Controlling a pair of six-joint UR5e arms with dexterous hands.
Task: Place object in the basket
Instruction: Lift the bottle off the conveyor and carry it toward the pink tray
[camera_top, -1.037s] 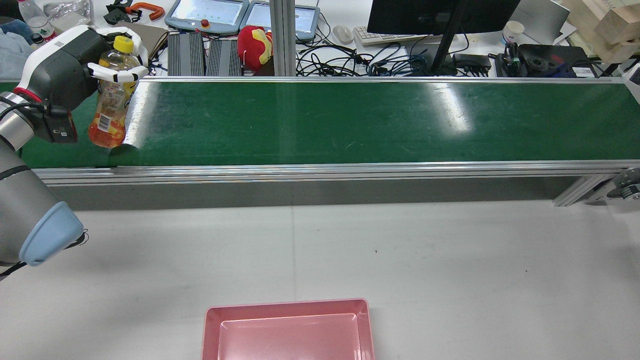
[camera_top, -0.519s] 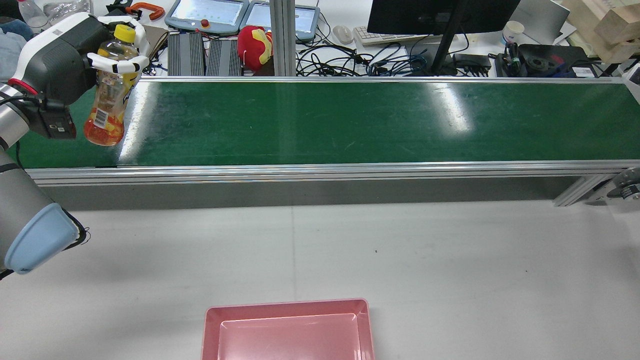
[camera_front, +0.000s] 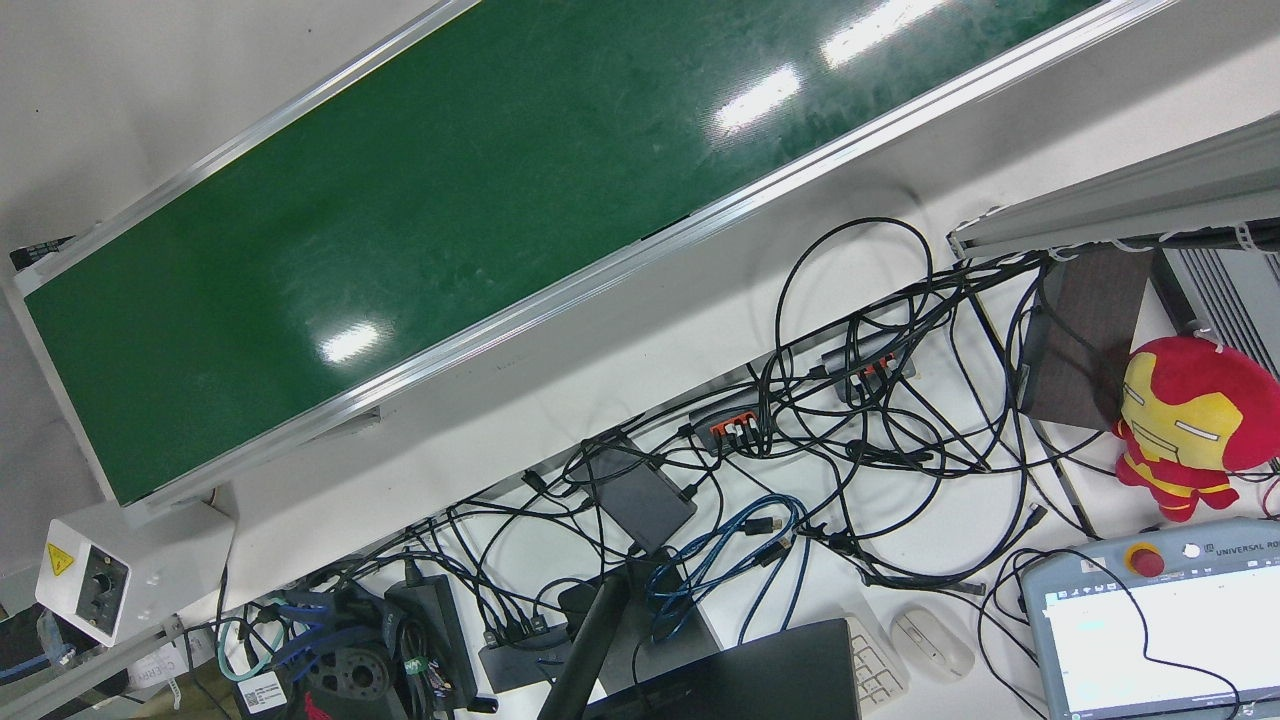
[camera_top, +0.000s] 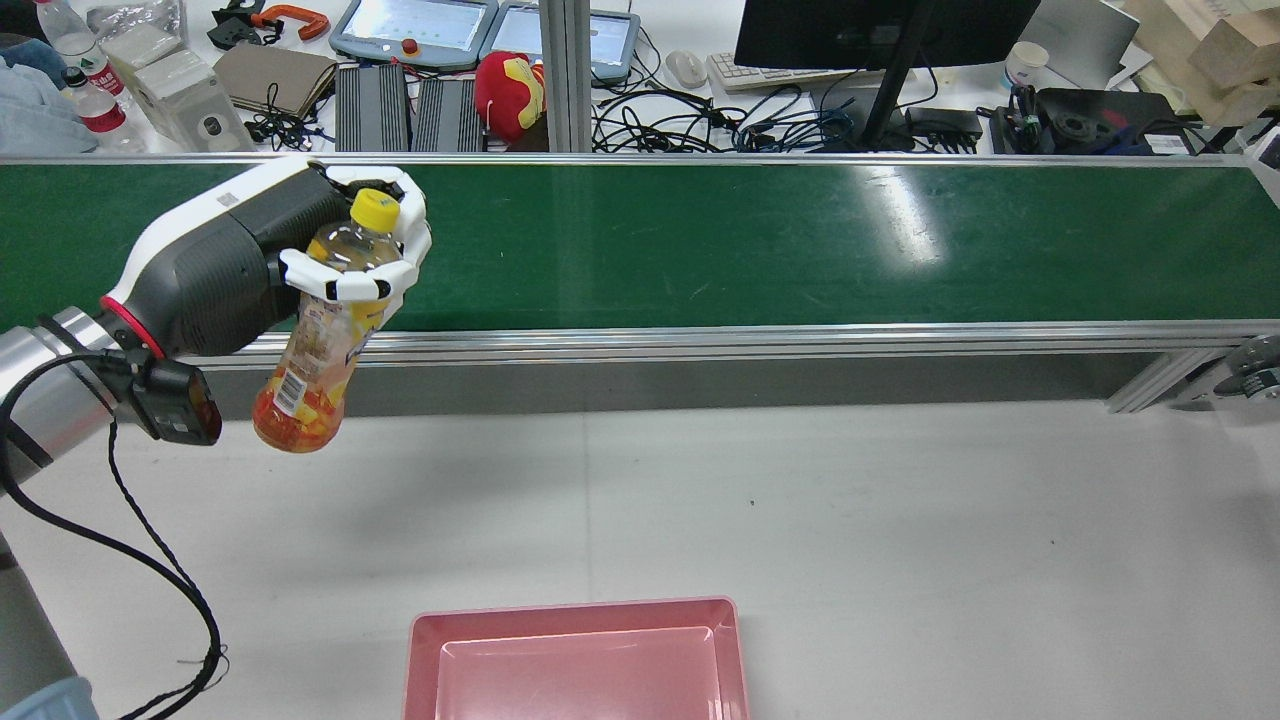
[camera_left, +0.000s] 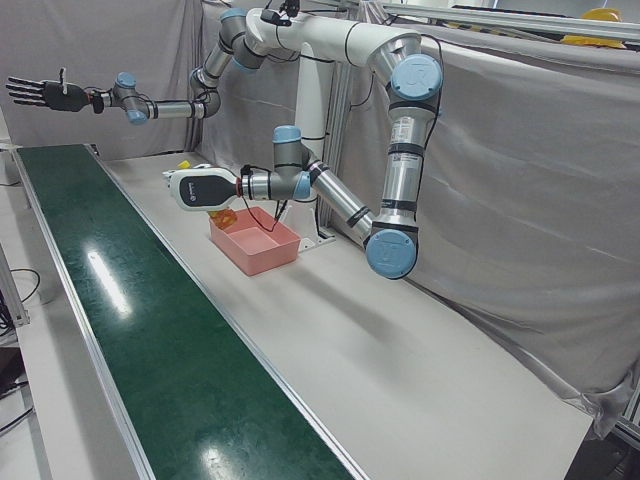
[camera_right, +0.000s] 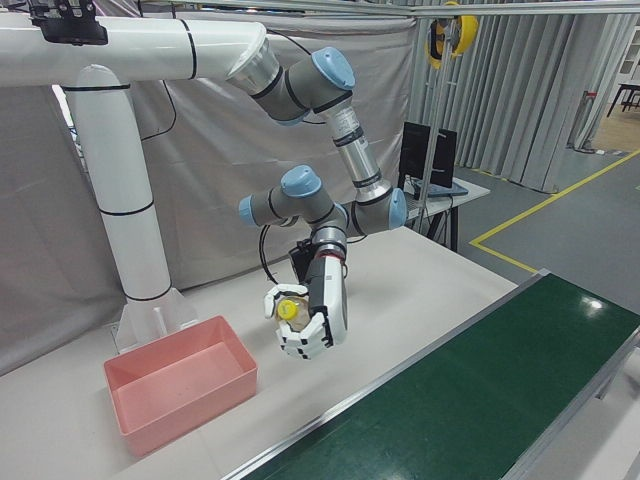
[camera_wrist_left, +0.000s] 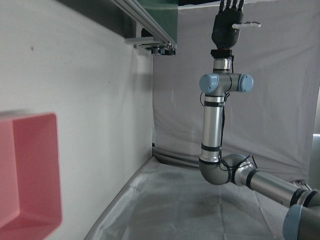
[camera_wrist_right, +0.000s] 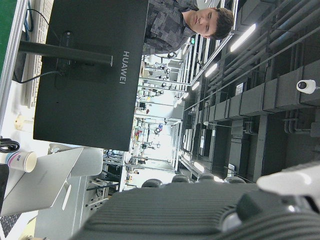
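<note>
In the rear view we see our left hand (camera_top: 300, 255) wrapped around the neck of the bottle (camera_top: 320, 335), fingers (camera_top: 335, 285) pressed around it just below the yellow cap. The bottle's long axis is tilted: cap up and away toward the belt (camera_top: 800, 240), base down toward the counter (camera_top: 800, 520), held clear above it and well apart from the basket (camera_top: 578, 660). In the left-front view the bottle (camera_left: 224, 216) hangs under that hand (camera_left: 196, 187), near the basket (camera_left: 256, 241), while our right hand (camera_left: 38, 93) is raised with fingers spread, holding nothing. In the right-front view the cap faces the camera.
</note>
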